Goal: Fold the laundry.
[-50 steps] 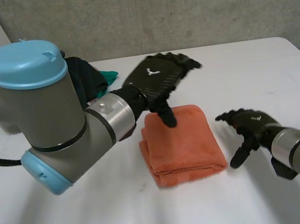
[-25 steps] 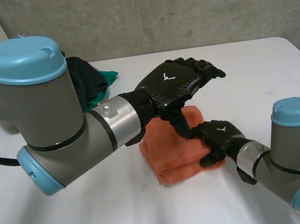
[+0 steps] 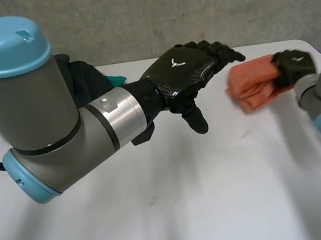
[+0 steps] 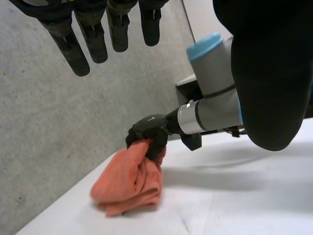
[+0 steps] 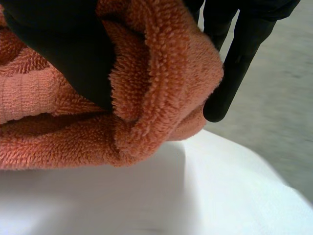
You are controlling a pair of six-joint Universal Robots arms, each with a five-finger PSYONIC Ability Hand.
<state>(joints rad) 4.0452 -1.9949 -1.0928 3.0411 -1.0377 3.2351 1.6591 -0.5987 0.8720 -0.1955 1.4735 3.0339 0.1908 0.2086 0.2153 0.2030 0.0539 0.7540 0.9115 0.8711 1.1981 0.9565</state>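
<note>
Orange towel (image 3: 254, 87), folded into a thick bundle, is at the far right of the surface (image 3: 159, 203) in the head view, bunched in the right robot hand (image 3: 293, 66). We read this as a carry to a put-down spot, not a fold. The left robot hand (image 3: 185, 76) hovers over mid-surface with its fingers spread and loose, holding nothing; probably parked clear of the carry. A dark clothes pile (image 3: 87, 82) lies at the far left behind the left arm, likely the next items.

Left wrist view: the left robot hand's fingers (image 4: 68, 41) hang straight, thumb well apart, nothing between them. Beyond them the right robot hand (image 4: 146, 133) is clamped on the upper end of the orange towel (image 4: 128, 182), which droops in layers toward the surface (image 4: 234, 200). We cannot tell whether the lower edge touches or just clears it.

Right wrist view: the thumb (image 5: 68, 54) digs into the orange towel (image 5: 161, 73) from one side and a finger (image 5: 234, 73) wraps round the other. We take this as a pinch on the folded edge so the layers hold together. The surface (image 5: 195, 196) is close under the bundle. Our concern is the one-end grip: the free layers could splay on put-down.
</note>
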